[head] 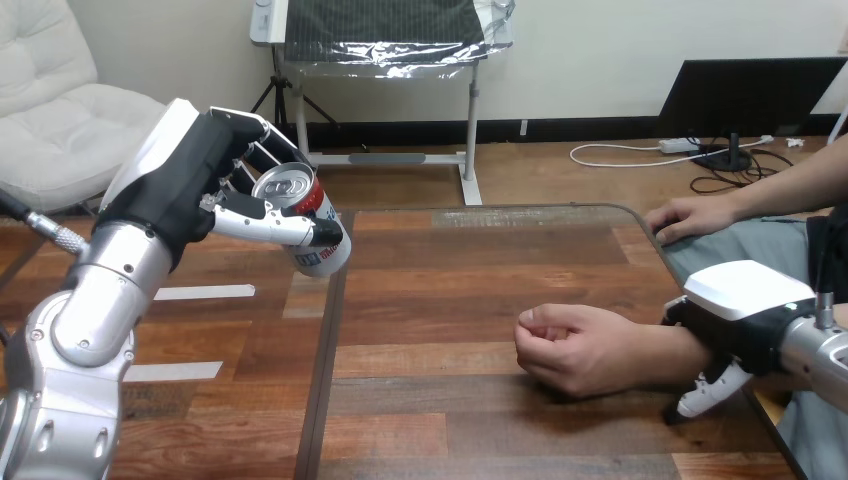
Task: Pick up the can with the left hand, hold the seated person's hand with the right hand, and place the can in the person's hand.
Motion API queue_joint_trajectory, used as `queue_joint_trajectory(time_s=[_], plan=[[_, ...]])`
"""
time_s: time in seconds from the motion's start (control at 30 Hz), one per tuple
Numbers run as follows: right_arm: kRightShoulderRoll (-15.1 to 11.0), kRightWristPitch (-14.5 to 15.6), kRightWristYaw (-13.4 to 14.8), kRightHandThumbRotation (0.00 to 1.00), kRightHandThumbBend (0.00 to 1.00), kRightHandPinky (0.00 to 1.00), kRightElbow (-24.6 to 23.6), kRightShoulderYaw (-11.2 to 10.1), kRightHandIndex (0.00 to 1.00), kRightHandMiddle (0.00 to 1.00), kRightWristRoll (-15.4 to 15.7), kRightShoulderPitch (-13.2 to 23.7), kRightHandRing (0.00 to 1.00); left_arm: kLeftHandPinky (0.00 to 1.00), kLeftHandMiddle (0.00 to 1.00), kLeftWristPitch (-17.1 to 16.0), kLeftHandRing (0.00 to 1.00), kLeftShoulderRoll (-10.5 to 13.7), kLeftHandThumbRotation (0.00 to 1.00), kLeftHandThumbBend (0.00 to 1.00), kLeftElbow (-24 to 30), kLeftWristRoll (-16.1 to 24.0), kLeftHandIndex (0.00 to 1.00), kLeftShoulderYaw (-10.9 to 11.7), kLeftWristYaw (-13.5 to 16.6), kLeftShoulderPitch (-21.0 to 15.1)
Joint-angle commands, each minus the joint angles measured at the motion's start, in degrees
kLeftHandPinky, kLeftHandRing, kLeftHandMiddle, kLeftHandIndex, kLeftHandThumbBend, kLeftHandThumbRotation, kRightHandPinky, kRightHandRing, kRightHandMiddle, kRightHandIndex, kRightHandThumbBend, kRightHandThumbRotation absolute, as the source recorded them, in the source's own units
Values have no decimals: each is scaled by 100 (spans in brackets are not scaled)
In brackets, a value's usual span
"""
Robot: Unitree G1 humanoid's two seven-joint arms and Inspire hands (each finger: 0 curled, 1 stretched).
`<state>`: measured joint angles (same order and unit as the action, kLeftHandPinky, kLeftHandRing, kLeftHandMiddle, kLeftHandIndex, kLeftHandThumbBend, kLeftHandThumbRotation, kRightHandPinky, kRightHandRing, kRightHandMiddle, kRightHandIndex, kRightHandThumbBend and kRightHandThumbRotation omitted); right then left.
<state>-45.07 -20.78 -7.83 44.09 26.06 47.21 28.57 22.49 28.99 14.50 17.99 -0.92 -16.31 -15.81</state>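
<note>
Can point(305, 228): a small metal cylinder with a silver lid and pull tab, its side red above and white with blue below. It is tilted, lid toward the camera, and held in the air over the table's left edge.
Left hand point(185, 175): raised at the view's upper left on a smooth silver forearm. It has a glossy white shell on the back and a matte black palm. Its fingers are wrapped behind the can and its thumb lies across the can's front, clasping it.
Right hand point(745, 312): at the view's right, with a rounded white shell on top. It sits over the person's wrist point(665, 352), and its black-and-white fingers curl down round the wrist's near side.
Person's hand near the middle point(568, 345): rests on the table in a loose fist, well apart from the can.
Person's hand at the far right point(690, 215): rests on the person's leg, just beyond the table's far right corner.
Table point(470, 290): glossy wooden planks, reddish-brown with visible grain, with a dark rim and rounded corners.
</note>
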Motion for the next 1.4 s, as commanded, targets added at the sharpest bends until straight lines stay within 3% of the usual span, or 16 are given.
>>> queue_joint_trajectory(time_s=[0.0,0.63,1.2,1.37], plan=[[681,-75,-201,42,94,40,62,405,72,67,-12,-304,60,27,41,-64,35,64,0,60,243,-19,45,165,29,-311],[883,26,-303,43,93,45,21,464,72,74,-10,-260,66,26,41,-90,35,65,0,61,232,-42,45,186,35,-316],[976,0,-258,43,94,42,28,465,71,72,-18,-235,62,25,41,-78,34,73,0,60,258,-52,45,179,26,-306],[990,100,-380,40,93,40,-42,457,69,68,-23,-229,58,26,41,-88,34,78,0,60,251,-66,45,182,23,-305]])
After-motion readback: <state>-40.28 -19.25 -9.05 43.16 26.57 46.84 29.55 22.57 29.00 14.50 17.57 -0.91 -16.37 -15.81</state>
